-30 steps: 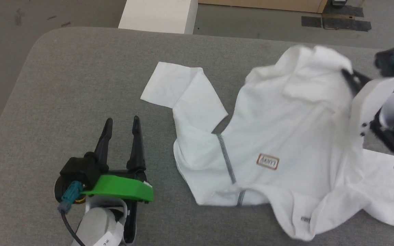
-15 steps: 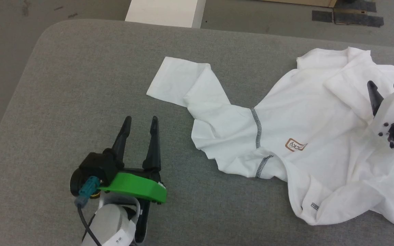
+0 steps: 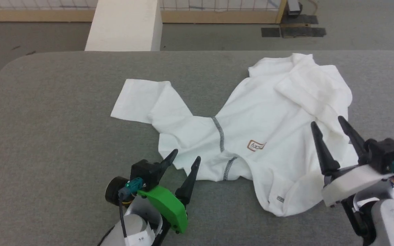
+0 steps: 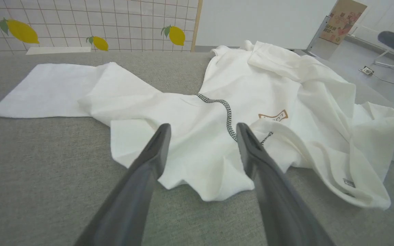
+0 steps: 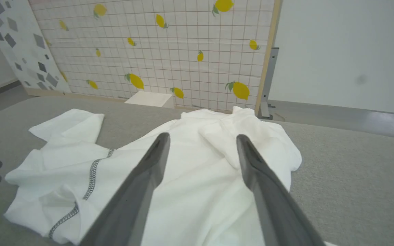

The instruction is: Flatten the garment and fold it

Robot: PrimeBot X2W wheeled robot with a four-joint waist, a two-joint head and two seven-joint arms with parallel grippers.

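Note:
The garment [image 3: 268,112], a white shirt with dark zigzag seams and a small orange-brown patch [image 3: 255,145], lies rumpled on the grey table [image 3: 63,102], one sleeve stretched out to the left. My left gripper [image 3: 186,155] is open at the shirt's near left hem, its fingers over the cloth edge and nothing between them. In the left wrist view the garment [image 4: 217,102] lies just past the left gripper [image 4: 204,127]. My right gripper [image 3: 327,122] stands open above the shirt's right side, holding nothing. In the right wrist view the right gripper [image 5: 202,136] hovers over the garment [image 5: 190,171].
A white box [image 3: 125,25] stands on the floor beyond the table's far edge. A lemon-patterned grid panel [image 5: 169,48] stands behind it. Bare table stretches to the left of the shirt. A loose fold of cloth bunches at the near right.
The head camera has shifted. My right gripper let go of the garment's upper part and drew back toward the near right. The shirt has dropped onto the table. My left gripper has reached its near hem.

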